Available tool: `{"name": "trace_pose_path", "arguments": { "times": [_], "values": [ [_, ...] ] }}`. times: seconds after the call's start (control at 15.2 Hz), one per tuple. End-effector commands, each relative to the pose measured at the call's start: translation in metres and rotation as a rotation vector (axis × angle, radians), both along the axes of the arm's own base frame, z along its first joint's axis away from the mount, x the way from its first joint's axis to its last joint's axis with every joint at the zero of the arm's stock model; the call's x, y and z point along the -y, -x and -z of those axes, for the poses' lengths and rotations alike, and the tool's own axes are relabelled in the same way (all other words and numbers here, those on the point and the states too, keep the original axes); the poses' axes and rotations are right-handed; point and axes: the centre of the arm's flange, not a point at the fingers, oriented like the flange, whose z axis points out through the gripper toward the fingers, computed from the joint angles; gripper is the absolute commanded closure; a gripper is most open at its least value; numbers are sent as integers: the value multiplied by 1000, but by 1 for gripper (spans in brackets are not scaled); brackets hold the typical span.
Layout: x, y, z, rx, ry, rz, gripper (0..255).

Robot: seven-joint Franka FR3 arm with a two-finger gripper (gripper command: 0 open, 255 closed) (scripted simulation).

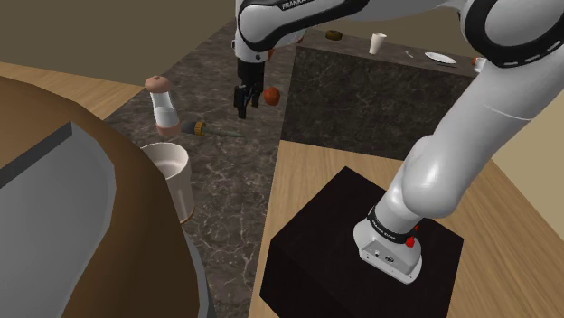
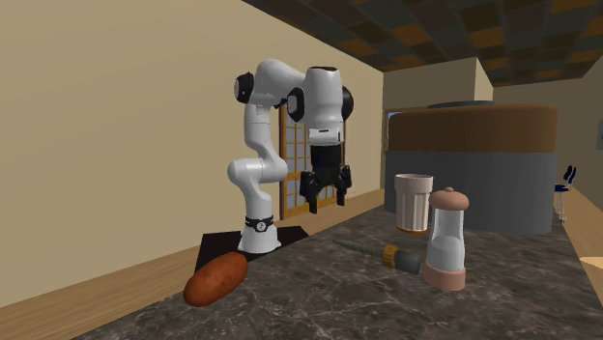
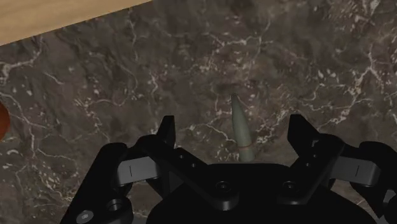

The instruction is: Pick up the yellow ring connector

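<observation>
- The ring connector (image 1: pixel 203 127), a slim grey-green tapered rod with a yellow collar, lies flat on the dark marbled stone table (image 1: pixel 230 194), just beside the pink-capped clear-bodied grinder (image 1: pixel 163 107).
- The all-black two-finger hand (image 1: pixel 244 99) hovers above it, released. In the wrist view the rod's thin end (image 3: pixel 241 130) sits between the spread fingers (image 3: pixel 167 132), untouched.
- It looks light and rigid, and its round shaft may roll or slip.
- Best hold: pinch across the shaft near the thicker collar end.
</observation>
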Motion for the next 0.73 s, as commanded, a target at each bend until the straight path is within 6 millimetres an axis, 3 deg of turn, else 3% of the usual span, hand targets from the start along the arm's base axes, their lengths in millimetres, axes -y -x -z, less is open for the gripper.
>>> {"name": "trace_pose_path", "arguments": {
  "times": [0.0, 0.4, 0.66],
  "values": [
    [-16, -18, 12, 9, -8, -37, 0],
    [-65, -66, 43, 33, -27, -146, 0],
    [-67, -68, 60, 34, -28, -150, 0]
  ]
}}
